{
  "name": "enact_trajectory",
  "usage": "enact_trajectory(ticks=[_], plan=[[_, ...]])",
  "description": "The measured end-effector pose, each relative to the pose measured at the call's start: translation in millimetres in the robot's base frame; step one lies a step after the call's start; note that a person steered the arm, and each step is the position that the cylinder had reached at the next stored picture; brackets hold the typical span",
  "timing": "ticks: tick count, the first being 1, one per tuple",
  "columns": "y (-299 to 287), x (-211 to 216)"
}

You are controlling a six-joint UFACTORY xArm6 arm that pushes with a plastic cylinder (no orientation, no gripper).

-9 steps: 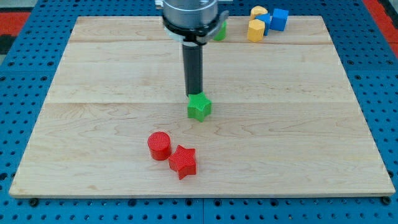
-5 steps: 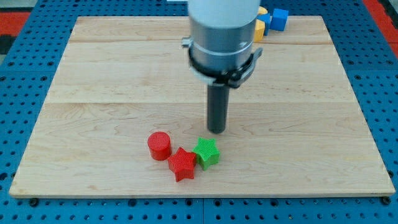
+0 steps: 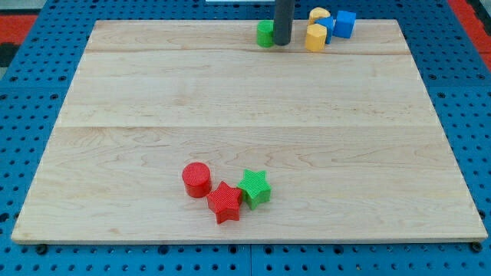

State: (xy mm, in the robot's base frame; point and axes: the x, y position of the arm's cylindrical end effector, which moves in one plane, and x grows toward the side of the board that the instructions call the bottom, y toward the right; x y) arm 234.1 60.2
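Note:
My tip (image 3: 282,43) rests near the view's top edge of the wooden board (image 3: 245,107), right beside a green block (image 3: 265,34) on its left and touching or nearly touching it. To its right lie a yellow block (image 3: 315,37), another yellow block (image 3: 319,14) and a blue cube (image 3: 344,24). Far away toward the view's bottom sit a red cylinder (image 3: 196,179), a red star (image 3: 225,201) and a green star (image 3: 255,188), the two stars pressed together.
A blue perforated surface (image 3: 38,92) surrounds the board on all sides. A red patch (image 3: 19,19) shows at the view's top left corner.
The tip has travelled from just above the green star up to the view's top edge beside the green block. The green star, pushed down earlier, now stays against the red star.

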Motion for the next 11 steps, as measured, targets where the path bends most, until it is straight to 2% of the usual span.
enact_trajectory(ticks=[1, 3, 4, 6, 7, 8, 11], plan=[[-13, -30], [-26, -40], [-52, -41], [-187, -42], [-208, -39], [-189, -32], [-248, -11]])
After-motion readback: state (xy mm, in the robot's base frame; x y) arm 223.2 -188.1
